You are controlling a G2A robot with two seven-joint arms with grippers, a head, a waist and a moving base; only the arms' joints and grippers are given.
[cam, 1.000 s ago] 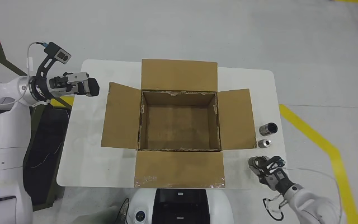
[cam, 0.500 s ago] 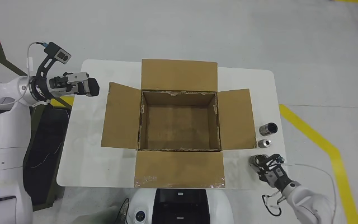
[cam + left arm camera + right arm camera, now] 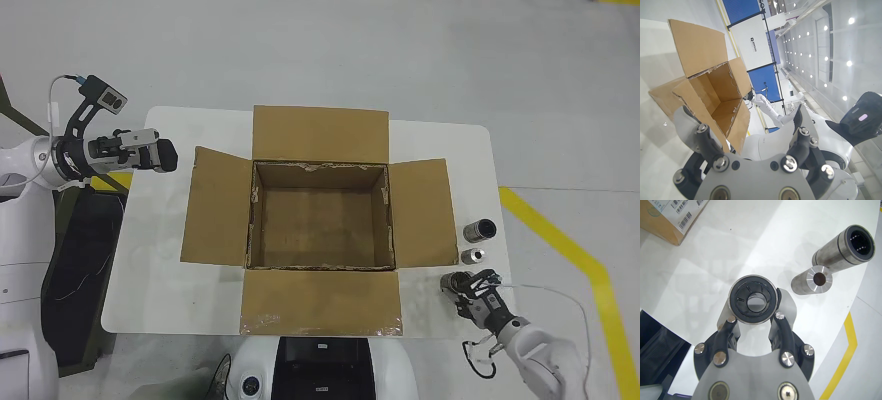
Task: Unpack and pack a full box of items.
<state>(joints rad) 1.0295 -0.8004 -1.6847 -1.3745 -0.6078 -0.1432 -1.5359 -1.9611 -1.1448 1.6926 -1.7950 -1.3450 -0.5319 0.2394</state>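
An open cardboard box (image 3: 318, 228) sits mid-table with all flaps spread and nothing visible inside; its inside also faces the left wrist view (image 3: 719, 89). My right gripper (image 3: 464, 287) is near the table's front right corner, opening around a steel linear bearing (image 3: 753, 299) with a black end ring, its bore facing the wrist camera. Beside it on the table are a longer bearing (image 3: 844, 247) standing on end and a small steel cylinder (image 3: 811, 281). My left gripper (image 3: 165, 156) hangs by the table's left edge, open and holding nothing (image 3: 742, 113).
The two loose steel parts (image 3: 481, 230) (image 3: 474, 254) lie just right of the box's right flap. A labelled box flap corner (image 3: 662, 222) is close to the right gripper. White table (image 3: 150, 270) shows bare left of the box. A yellow floor line (image 3: 560, 240) runs off to the right.
My right gripper, with the bearing, has shifted slightly left and away from the front edge, toward the two loose steel parts. The left arm has not moved.
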